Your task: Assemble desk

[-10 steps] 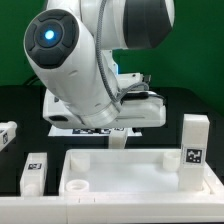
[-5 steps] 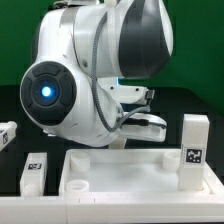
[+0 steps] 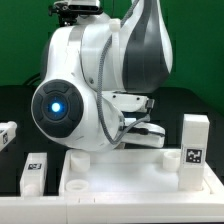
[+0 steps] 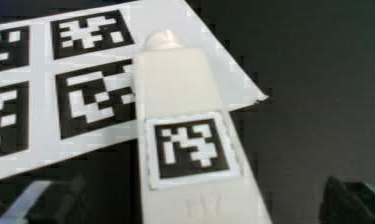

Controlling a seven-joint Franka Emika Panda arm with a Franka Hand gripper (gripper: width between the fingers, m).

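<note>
Wrist view: the tool [image 4: 187, 198] is fully open and holds nothing. Its dark fingertips [image 4: 24, 202] stand apart on either side of a leg [image 4: 175, 90], which lies flat with its tag up and its tip across the marker board [image 4: 38, 72]. Exterior view: the arm [image 3: 100, 90] hides this leg and the tool's tips. The tabletop [image 3: 130, 172] lies rim-up at the front of the surface [image 3: 15, 105], and its three visible sockets look empty. A second leg [image 3: 192, 150] stands upright at the tabletop's end on the exterior view's right; whether it sits in a socket cannot be told. A third leg [image 3: 33, 172] rests just beside the opposite end, and a fourth leg [image 3: 5, 136] lies farther back at the frame edge. The assembly appears to be at an early stage: no leg is clearly mounted, and the step in hand is probably grasping the first leg. The surface is black, and behind it hangs a green backdrop [image 3: 15, 40].
</note>
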